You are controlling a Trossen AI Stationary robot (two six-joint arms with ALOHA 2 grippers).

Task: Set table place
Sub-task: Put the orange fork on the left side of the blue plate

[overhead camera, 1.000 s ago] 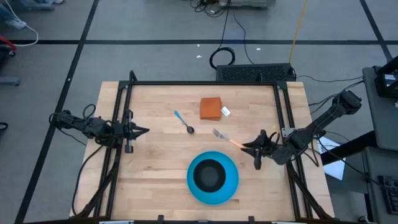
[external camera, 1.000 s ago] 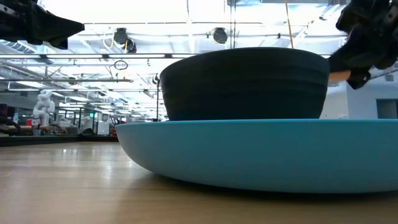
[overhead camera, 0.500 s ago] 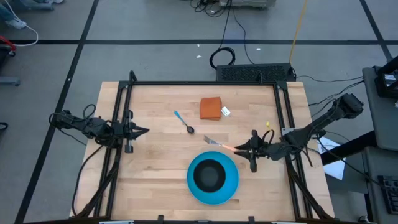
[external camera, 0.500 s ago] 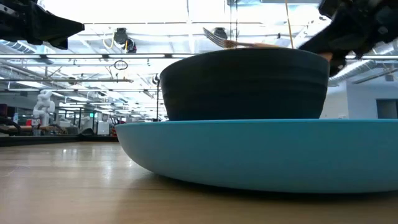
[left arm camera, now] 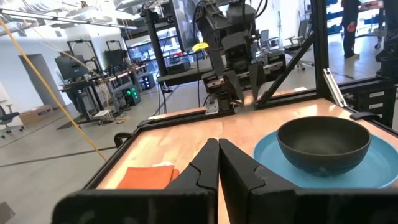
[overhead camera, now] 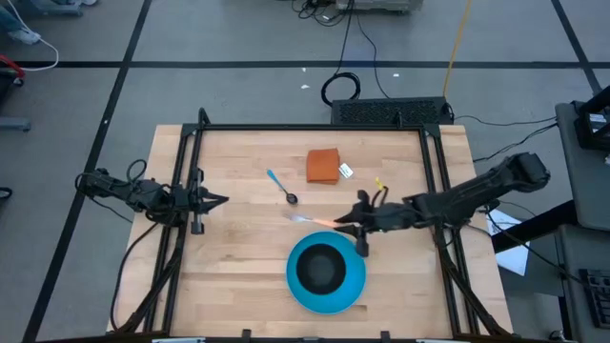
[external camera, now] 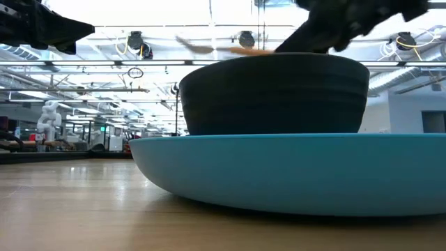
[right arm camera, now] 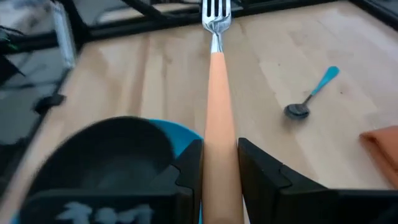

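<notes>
The right gripper (overhead camera: 355, 227) is hanging well above the table (overhead camera: 238, 276), right behind the plate's far rim, its jaws clamped on the orange handle of the fork (overhead camera: 315, 221). The fork is lying level in the grip, tines pointing toward the left side of the table; in the right wrist view the handle is running straight out between the two fingers (right arm camera: 186, 168) with the tines (right arm camera: 215, 12) well ahead. From the low view the fork (external camera: 216, 47) is showing as a blur above the bowl's rim, so it is well off the wood.

The blue plate (overhead camera: 355, 276) is sitting near the front edge of the table with the black bowl (overhead camera: 321, 269) resting in its middle. The spoon (overhead camera: 281, 187) is lying on the wood behind and to the left of the plate, near the fork's tines but apart from them. The orange cloth (overhead camera: 323, 166) is lying farther back.

The left gripper (overhead camera: 219, 201) is waiting over the table's left edge, jaws together and holding nothing.
</notes>
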